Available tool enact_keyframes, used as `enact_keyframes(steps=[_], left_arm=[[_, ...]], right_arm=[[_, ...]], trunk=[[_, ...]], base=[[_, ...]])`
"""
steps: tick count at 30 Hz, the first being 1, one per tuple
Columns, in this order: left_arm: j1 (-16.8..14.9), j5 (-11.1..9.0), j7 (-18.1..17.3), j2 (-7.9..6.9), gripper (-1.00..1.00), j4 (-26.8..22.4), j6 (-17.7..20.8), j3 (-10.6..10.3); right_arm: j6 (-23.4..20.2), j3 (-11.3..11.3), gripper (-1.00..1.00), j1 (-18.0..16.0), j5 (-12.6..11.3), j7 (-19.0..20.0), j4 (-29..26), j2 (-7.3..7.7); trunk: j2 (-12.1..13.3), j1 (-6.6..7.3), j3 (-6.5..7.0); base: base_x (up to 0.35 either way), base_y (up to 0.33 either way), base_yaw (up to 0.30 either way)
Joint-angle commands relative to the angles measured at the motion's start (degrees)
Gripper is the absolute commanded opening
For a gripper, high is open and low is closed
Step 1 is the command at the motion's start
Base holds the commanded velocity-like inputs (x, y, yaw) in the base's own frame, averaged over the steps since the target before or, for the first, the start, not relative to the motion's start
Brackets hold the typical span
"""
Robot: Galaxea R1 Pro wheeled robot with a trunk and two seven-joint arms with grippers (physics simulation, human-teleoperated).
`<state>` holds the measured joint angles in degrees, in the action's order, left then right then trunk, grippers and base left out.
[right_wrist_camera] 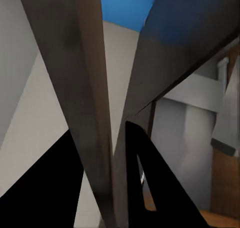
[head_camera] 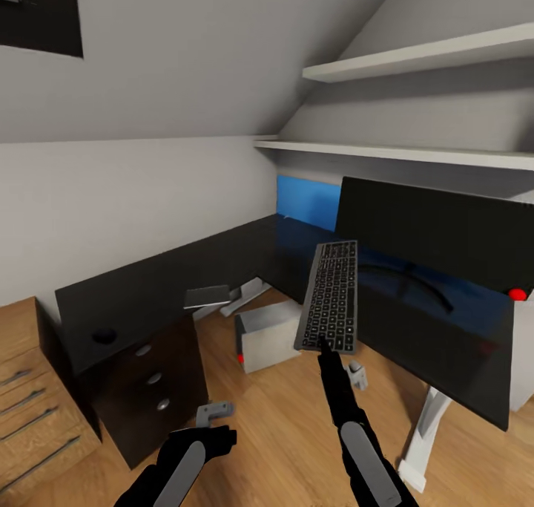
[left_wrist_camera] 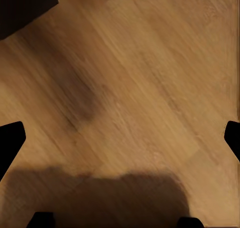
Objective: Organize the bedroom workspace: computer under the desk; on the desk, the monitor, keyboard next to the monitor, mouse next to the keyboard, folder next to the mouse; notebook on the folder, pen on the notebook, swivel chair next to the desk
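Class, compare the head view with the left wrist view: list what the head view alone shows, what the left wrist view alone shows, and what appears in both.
Head view alone: the black desk with its blue back panel, the monitor, the keyboard held up at its near end by the right gripper, the computer on the floor, and wall shelves.
Left wrist view alone: a close look straight down between the left gripper's dark fingers, spread wide apart, with a soft shadow on the boards.
Both: the wooden floor.
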<state>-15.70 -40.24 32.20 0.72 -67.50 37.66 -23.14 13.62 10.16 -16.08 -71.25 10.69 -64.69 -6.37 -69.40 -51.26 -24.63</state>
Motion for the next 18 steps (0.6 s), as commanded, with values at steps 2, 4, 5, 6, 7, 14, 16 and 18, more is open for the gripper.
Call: enact_keyframes(steps=[2,4,5,6,7,14,16,18], left_arm=[[0.0,-0.6,0.7,-0.02,1.00,-0.1,0.0,-0.1],[0.0,-0.6,0.8,-0.02,1.00,-0.1,0.0,-0.1],[0.0,-0.6,0.8,-0.02,1.00,-0.1,0.0,-0.1],[0.0,-0.6,0.8,-0.02,1.00,-0.1,-0.1,-0.1],[0.0,-0.6,0.8,-0.02,1.00,-0.1,-0.1,-0.1],[0.0,-0.6,0.8,0.01,1.00,0.5,-0.2,-0.1],[0.0,-0.6,0.8,0.04,1.00,0.6,-0.2,-0.1],[0.0,-0.6,0.8,0.01,1.00,0.6,-0.2,-0.1]], right_arm=[[1.2,0.5,-1.00,0.0,-0.6,0.2,0.4,-0.87],[1.2,0.5,-1.00,0.0,-0.6,0.2,0.5,-0.90],[1.2,0.5,-1.00,0.0,-0.6,0.2,0.6,-0.91],[1.2,0.5,-1.00,0.0,-0.6,0.2,0.6,-0.91],[1.2,0.5,-1.00,0.0,-0.6,0.2,0.6,-0.91],[1.3,0.5,-1.00,0.0,-0.7,0.0,0.7,-0.94],[1.3,0.5,-1.00,0.0,-0.7,0.0,0.8,-0.97],[1.3,0.5,-1.00,0.0,-0.7,0.0,1.0,-0.99]], trunk=[[0.0,0.00,-0.06],[0.0,0.00,-0.06],[0.0,0.00,-0.06],[0.0,0.00,-0.06],[0.0,0.00,-0.06],[0.0,0.00,-0.06],[0.0,0.00,-0.06],[0.0,0.00,-0.06]], base=[[0.000,0.000,-0.273],[0.000,0.000,-0.273],[0.000,0.000,-0.273],[0.000,0.000,-0.273],[0.000,0.000,-0.273],[0.000,0.000,-0.273],[0.000,0.000,-0.273],[0.000,0.000,-0.273]])
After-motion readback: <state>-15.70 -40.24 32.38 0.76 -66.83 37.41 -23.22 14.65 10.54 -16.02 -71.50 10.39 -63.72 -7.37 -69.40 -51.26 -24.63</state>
